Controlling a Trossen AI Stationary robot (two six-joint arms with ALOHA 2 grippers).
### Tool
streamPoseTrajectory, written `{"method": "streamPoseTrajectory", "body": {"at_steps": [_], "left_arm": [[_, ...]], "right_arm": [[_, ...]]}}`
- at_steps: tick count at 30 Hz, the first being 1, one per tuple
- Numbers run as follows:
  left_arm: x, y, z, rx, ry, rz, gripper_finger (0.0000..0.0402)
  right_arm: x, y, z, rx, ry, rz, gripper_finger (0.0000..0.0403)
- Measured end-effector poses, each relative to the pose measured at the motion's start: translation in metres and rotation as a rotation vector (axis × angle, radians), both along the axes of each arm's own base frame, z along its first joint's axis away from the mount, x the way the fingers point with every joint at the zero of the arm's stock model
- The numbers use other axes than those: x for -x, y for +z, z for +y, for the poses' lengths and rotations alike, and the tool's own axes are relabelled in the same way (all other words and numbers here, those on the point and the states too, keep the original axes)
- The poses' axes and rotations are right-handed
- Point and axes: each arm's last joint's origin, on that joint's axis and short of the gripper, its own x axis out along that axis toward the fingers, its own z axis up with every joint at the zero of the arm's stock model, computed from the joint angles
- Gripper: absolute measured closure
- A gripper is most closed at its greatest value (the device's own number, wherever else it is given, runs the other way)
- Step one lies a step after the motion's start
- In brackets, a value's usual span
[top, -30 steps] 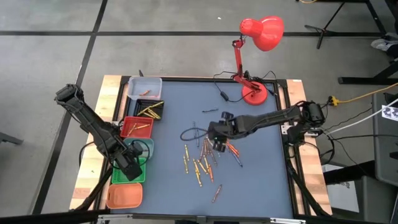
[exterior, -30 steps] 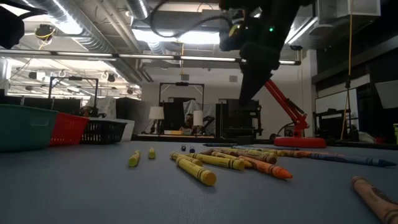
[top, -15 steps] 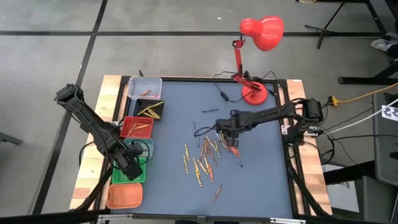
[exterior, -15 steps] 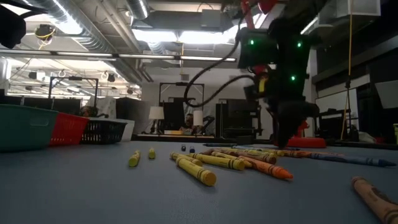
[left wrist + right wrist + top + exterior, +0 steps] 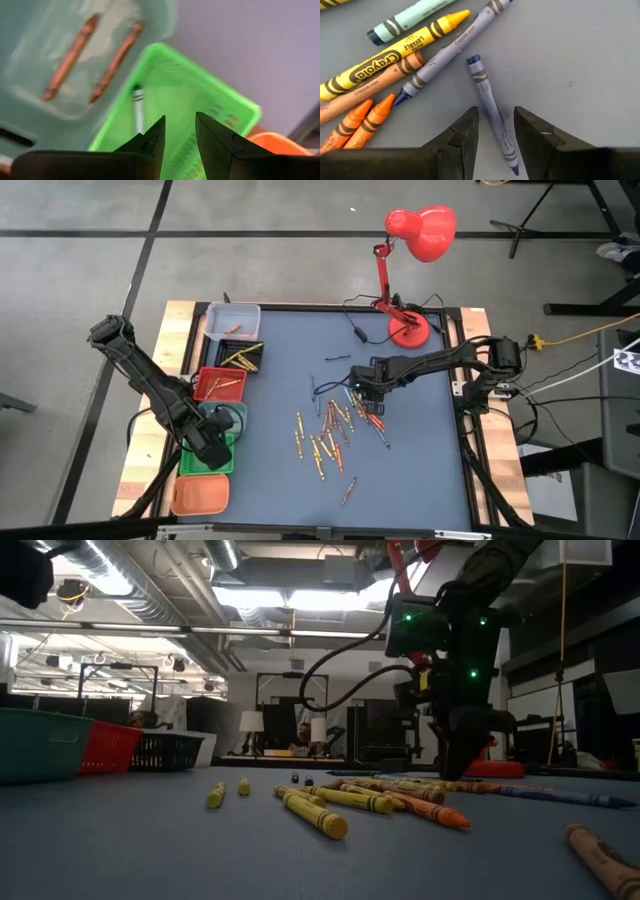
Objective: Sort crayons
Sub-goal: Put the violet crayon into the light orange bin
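Where the crayons (image 5: pixel 330 435) lay scattered across the middle of the blue table (image 5: pixel 420 470), one blue crayon (image 5: pixel 492 112) rested at the far edge of the pile, a little apart from a lavender crayon (image 5: pixel 452 47) and a yellow crayon (image 5: pixel 390 57). The right gripper (image 5: pixel 495 132) hung low over it, its fingers spread with a gap and the blue stick lying between them, not yet pinched. Because the crayon lay slightly aslant to the jaws, closing could have rolled it sideways or caught only its tip, and a slip would likely have flicked it into the neighbouring sticks. A descent too far toward the pile might also have trapped the lavender one alongside. At the table's left edge stood the row of small bins; the left gripper (image 5: pixel 177 142) waited above the green bin (image 5: pixel 210 107), fingers parted on nothing, beside the teal bin (image 5: pixel 30 30) holding two brownish crayons (image 5: pixel 92 60).
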Motion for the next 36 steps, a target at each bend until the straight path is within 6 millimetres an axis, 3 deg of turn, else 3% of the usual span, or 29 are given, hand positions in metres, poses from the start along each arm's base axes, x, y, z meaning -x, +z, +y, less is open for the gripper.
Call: {"method": "streamPoseTrajectory", "body": {"at_steps": [13,26,32,36], "left_arm": [[-0.02,0.011,-0.015,0.021,-0.188,-0.339,0.031],[-0.035,0.023,-0.017,-0.243,-0.3,-0.657,0.031],[-0.04,0.023,-0.011,-0.301,-0.329,-0.664,0.031],[-0.044,0.024,-0.005,-0.38,-0.343,-0.674,0.031]], "right_arm": [[-0.002,-0.001,0.0,-0.013,0.003,-0.02,0.0391],[-0.007,0.004,0.0,-0.011,0.001,-0.033,0.0379],[-0.027,0.023,-0.003,0.002,-0.001,-0.147,0.0387],[-0.047,0.038,-0.002,-0.033,0.016,-0.324,0.0385]]}}
